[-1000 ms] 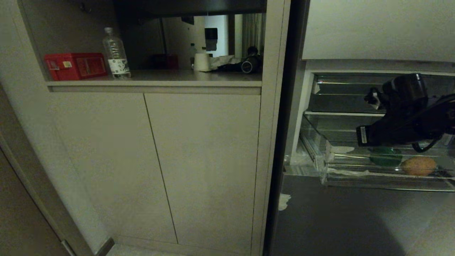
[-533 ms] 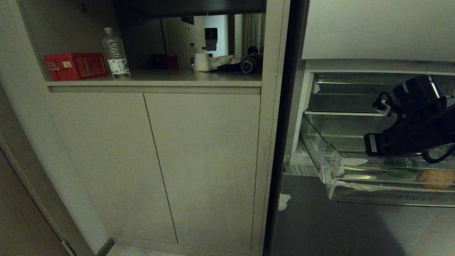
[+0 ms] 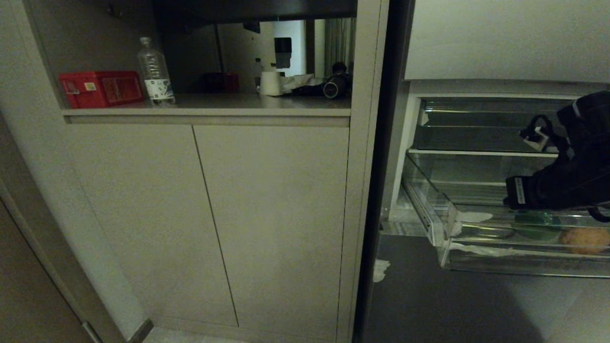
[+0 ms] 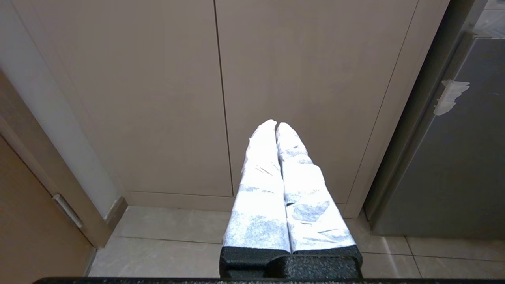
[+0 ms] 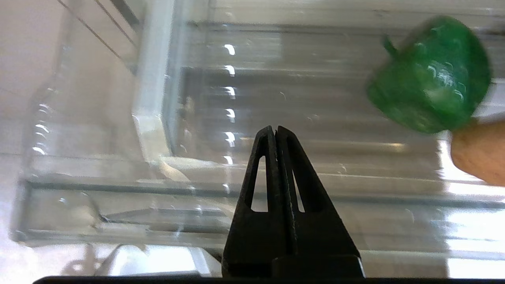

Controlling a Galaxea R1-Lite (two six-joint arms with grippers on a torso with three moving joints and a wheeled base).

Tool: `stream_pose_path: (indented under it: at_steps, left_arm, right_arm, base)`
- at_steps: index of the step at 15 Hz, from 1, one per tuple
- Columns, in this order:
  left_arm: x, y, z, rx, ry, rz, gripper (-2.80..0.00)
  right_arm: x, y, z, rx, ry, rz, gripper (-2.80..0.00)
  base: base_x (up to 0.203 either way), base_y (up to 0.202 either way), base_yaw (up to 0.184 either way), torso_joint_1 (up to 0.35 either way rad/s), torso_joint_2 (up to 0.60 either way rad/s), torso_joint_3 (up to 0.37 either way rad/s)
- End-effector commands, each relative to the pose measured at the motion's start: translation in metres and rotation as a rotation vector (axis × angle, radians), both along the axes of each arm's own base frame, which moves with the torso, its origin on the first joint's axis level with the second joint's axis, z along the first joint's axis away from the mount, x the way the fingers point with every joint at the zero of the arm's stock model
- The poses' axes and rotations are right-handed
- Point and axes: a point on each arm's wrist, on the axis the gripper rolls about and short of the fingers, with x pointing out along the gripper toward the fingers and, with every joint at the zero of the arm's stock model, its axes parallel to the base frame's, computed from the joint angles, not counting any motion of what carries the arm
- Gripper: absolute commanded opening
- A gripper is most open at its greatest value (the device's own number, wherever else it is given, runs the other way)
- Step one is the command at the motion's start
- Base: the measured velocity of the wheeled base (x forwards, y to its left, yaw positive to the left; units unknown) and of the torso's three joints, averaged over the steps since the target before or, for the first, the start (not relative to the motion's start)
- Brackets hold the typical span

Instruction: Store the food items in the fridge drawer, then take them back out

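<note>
The fridge drawer (image 3: pixel 500 264) stands pulled out of the open fridge at the right, a clear bin with a ribbed floor (image 5: pixel 315 118). Two food items lie in it side by side: a green pepper-like piece (image 3: pixel 533 226) (image 5: pixel 430 75) and a round orange-brown one (image 3: pixel 584 239) (image 5: pixel 479 154). My right arm (image 3: pixel 562 181) hangs over the drawer; its fingertips are hidden in the head view. In the right wrist view my right gripper (image 5: pixel 275 128) is shut and empty, above the drawer floor, apart from both items. My left gripper (image 4: pixel 276 124), white-wrapped, is shut and parked facing the cabinet doors.
A shallower clear tray (image 3: pixel 476 136) sits above the drawer. Beige cabinet doors (image 3: pixel 267 224) fill the left, with a shelf holding a red box (image 3: pixel 101 88), a water bottle (image 3: pixel 155 71) and a paper roll (image 3: pixel 270 83). A dark panel (image 3: pixel 452 305) lies below the drawer.
The drawer has slid further out of the fridge, carrying both food items with it. My right arm has drawn back to the right, still shut. The left arm has not moved.
</note>
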Motion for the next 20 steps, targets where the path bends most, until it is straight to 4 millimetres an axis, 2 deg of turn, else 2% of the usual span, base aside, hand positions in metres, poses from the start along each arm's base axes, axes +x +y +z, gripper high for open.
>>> stream_pose_path:
  at_steps: [1, 3, 4, 6, 8, 11, 14, 17, 20]
  left_arm:
    - [0.000, 0.000, 0.000, 0.000, 0.001, 0.000, -2.80]
    - [0.000, 0.000, 0.000, 0.000, 0.001, 0.000, -2.80]
    - [0.000, 0.000, 0.000, 0.000, 0.001, 0.000, -2.80]
    - [0.000, 0.000, 0.000, 0.000, 0.002, 0.000, -2.80]
    - [0.000, 0.000, 0.000, 0.000, 0.000, 0.000, -2.80]
    - [0.000, 0.000, 0.000, 0.000, 0.002, 0.000, -2.80]
    - [0.000, 0.000, 0.000, 0.000, 0.001, 0.000, -2.80]
    - [0.000, 0.000, 0.000, 0.000, 0.001, 0.000, -2.80]
    - [0.000, 0.000, 0.000, 0.000, 0.001, 0.000, -2.80]
  right_arm:
    - [0.021, 0.001, 0.003, 0.004, -0.125, -0.002, -2.80]
    - [0.045, 0.002, -0.004, 0.008, -0.211, -0.002, -2.80]
    - [0.050, 0.002, -0.004, 0.018, -0.241, -0.008, -2.80]
    - [0.044, 0.002, 0.001, 0.042, -0.266, -0.021, -2.80]
    - [0.020, 0.001, 0.012, 0.043, -0.292, -0.022, -2.80]
    - [-0.037, -0.001, 0.037, 0.039, -0.386, -0.016, -2.80]
    - [-0.109, -0.003, 0.055, 0.032, -0.504, -0.011, -2.80]
    - [-0.185, -0.006, 0.054, 0.021, -0.631, -0.006, -2.80]
    - [-0.253, -0.008, 0.035, 0.016, -0.758, -0.007, -2.80]
  base:
    - [0.000, 0.000, 0.000, 0.000, 0.00, 0.000]
    - [0.000, 0.000, 0.000, 0.000, 0.00, 0.000]
    - [0.000, 0.000, 0.000, 0.000, 0.00, 0.000]
    - [0.000, 0.000, 0.000, 0.000, 0.00, 0.000]
    - [0.000, 0.000, 0.000, 0.000, 0.00, 0.000]
    - [0.000, 0.000, 0.000, 0.000, 0.00, 0.000]
    - [0.000, 0.000, 0.000, 0.000, 0.00, 0.000]
    - [0.000, 0.000, 0.000, 0.000, 0.00, 0.000]
    - [0.000, 0.000, 0.000, 0.000, 0.00, 0.000]
